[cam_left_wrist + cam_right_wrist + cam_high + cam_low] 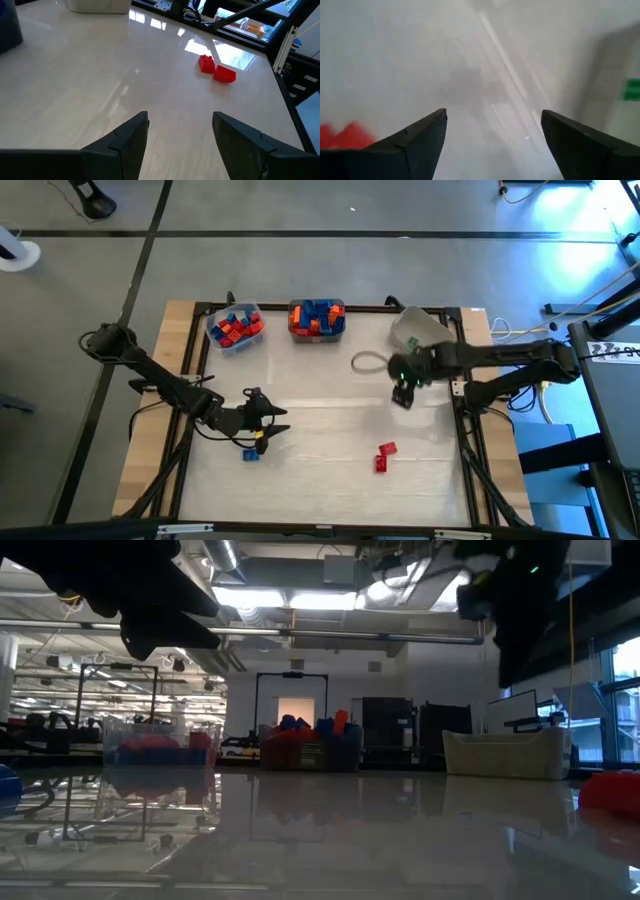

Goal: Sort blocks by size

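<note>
Glossy white table (100, 65) — two red blocks (216, 69).

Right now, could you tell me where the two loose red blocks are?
In the high view, the two red blocks lie together on the table's front right, below the right hand.

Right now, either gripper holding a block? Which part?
Nothing held. Left gripper and right gripper both stand open and empty above the table.

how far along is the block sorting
Mostly done: two bins at the back, left bin and middle bin, already hold many blocks. In hand: nothing; left gripper and right gripper are both open and empty. Left: two red blocks and a blue block loose on the table.
</note>
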You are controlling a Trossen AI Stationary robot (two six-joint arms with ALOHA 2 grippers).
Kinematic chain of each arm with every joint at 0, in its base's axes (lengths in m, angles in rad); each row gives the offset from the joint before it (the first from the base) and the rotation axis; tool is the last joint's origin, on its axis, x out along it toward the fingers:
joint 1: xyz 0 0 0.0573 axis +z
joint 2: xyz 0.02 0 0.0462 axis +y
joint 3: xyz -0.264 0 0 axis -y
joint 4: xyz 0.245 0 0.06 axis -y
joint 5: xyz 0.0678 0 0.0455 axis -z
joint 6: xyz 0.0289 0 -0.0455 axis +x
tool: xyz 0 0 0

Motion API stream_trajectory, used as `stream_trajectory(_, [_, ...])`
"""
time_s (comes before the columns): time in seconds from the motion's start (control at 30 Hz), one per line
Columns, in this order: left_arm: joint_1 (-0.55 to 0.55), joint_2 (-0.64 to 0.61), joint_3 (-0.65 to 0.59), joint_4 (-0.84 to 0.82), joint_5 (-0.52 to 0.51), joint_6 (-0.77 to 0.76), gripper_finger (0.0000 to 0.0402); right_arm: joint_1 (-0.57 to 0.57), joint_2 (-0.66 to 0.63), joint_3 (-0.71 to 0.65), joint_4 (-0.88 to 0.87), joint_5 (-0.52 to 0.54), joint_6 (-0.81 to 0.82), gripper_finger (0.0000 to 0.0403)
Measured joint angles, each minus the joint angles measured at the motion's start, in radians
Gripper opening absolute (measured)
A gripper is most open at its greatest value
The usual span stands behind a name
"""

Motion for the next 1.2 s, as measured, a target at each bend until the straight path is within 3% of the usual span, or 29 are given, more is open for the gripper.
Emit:
stream_trajectory(0.33, [0.000,0.000,0.000,-0.003,0.000,0.007,0.0210,0.437,0.006,-0.027,0.044,-0.002,0.115,0.0323])
stream_trajectory(0.57, [0.000,0.000,0.000,-0.003,0.000,0.016,0.0210,0.633,0.075,-0.100,0.185,0.073,0.156,0.0323])
stream_trajectory(0.8, [0.000,0.000,0.000,0.001,0.000,0.007,0.0210,0.695,0.199,-0.114,0.299,0.066,0.156,0.0323])
stream_trajectory(1.2, [0.000,0.000,0.000,-0.002,0.000,0.001,0.0210,0.692,0.385,-0.114,0.445,-0.011,0.101,0.0321])
